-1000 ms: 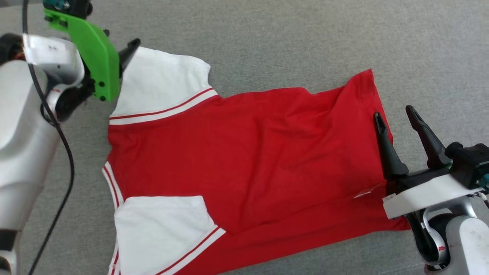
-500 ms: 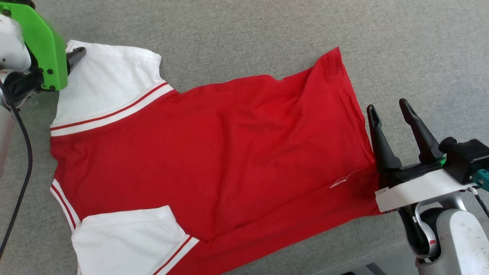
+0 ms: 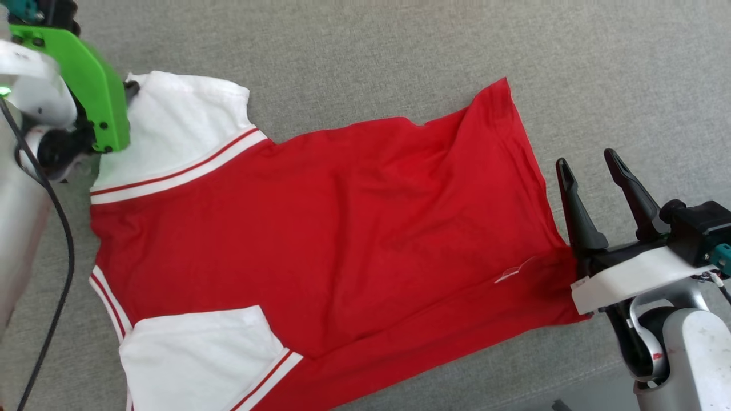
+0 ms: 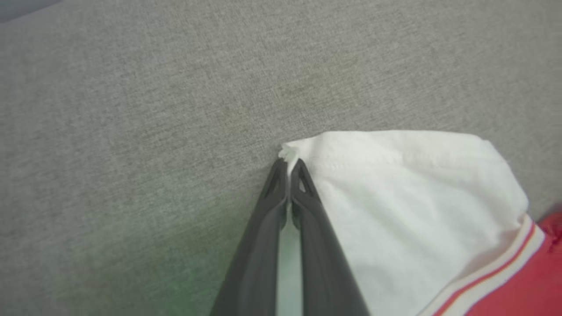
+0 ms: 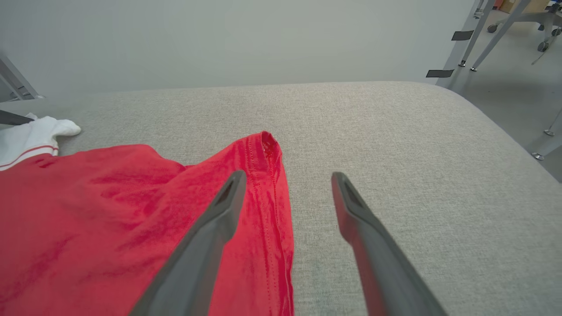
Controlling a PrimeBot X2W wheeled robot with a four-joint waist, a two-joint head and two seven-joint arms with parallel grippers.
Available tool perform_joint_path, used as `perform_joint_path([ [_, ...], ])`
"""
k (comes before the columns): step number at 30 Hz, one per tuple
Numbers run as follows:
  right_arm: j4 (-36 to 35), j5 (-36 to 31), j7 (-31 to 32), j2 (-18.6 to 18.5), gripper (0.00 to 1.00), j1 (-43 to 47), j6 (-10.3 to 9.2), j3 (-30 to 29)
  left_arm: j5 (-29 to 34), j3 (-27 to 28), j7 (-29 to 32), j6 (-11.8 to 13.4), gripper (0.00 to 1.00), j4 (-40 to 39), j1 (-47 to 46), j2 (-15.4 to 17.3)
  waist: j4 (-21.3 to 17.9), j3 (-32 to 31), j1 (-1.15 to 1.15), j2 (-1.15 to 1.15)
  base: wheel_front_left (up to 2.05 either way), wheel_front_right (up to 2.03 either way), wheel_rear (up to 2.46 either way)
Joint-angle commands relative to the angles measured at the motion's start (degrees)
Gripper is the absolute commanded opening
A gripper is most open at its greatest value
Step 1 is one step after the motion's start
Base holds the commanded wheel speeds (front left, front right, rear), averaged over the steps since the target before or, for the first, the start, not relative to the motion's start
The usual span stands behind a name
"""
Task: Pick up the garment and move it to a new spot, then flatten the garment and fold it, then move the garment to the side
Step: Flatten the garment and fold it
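Observation:
The garment (image 3: 342,228), a red jersey with white sleeves and striped trim, lies spread on the grey surface with its plain side up. My left gripper (image 3: 132,88) sits at the far corner of the upper white sleeve. In the left wrist view that gripper (image 4: 288,163) is shut, and a bit of the white sleeve (image 4: 417,197) is pinched at its tips. My right gripper (image 3: 587,161) stands open over the garment's red hem edge. In the right wrist view one finger of this gripper (image 5: 289,175) lies above the red cloth (image 5: 109,210) and the other above bare surface.
The grey fabric surface (image 3: 400,57) stretches beyond the garment on all sides. Its rounded right edge (image 5: 505,131) drops to a floor with metal legs (image 5: 483,39). A black cable (image 3: 57,228) hangs along my left arm.
My left gripper has closed on the corner of the upper white sleeve. The head camera has shifted, so the whole picture moved. The right gripper stays open at the hem.

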Motion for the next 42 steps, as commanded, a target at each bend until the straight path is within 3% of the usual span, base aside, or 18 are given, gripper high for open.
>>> perform_joint_path([
  [1,0.10,-0.52,0.97,-0.67,1.00,-0.67,-0.04,-0.26,-0.38,-0.41,-1.22,-0.16,0.00,0.05,1.56,-0.49,1.47,-2.60,-0.01,0.00,0.00,0.00,0.00],
  [12,0.54,2.47,16.27,-7.92,1.00,-0.22,-0.04,1.01,-0.18,-0.37,-11.49,0.21,0.00,-9.27,6.94,0.60,6.52,-8.82,-0.01,0.00,0.00,0.00,0.00],
  [20,0.16,6.25,32.53,-12.97,1.00,-5.11,-0.04,1.38,0.65,0.24,-14.33,4.86,0.00,-23.07,12.93,2.98,10.62,-8.14,-0.01,0.00,0.00,0.00,0.00],
  [30,5.89,7.92,48.38,-14.45,1.00,-18.07,-0.04,-0.32,1.15,0.83,-15.72,10.57,0.00,-38.44,19.03,4.95,15.20,-4.92,-0.01,0.00,0.00,0.00,0.00],
  [34,10.28,7.21,51.32,-14.73,1.00,-22.29,-0.04,-0.48,1.95,0.28,-15.73,11.27,0.00,-41.84,19.17,4.72,16.87,-3.80,-0.01,0.00,0.00,0.00,0.00],
  [42,19.20,4.77,51.08,-14.83,1.00,-26.79,-0.04,-0.91,3.28,-0.75,-15.60,11.69,0.00,-45.58,18.49,4.16,19.04,-1.49,-0.01,0.00,0.00,0.00,0.00],
])
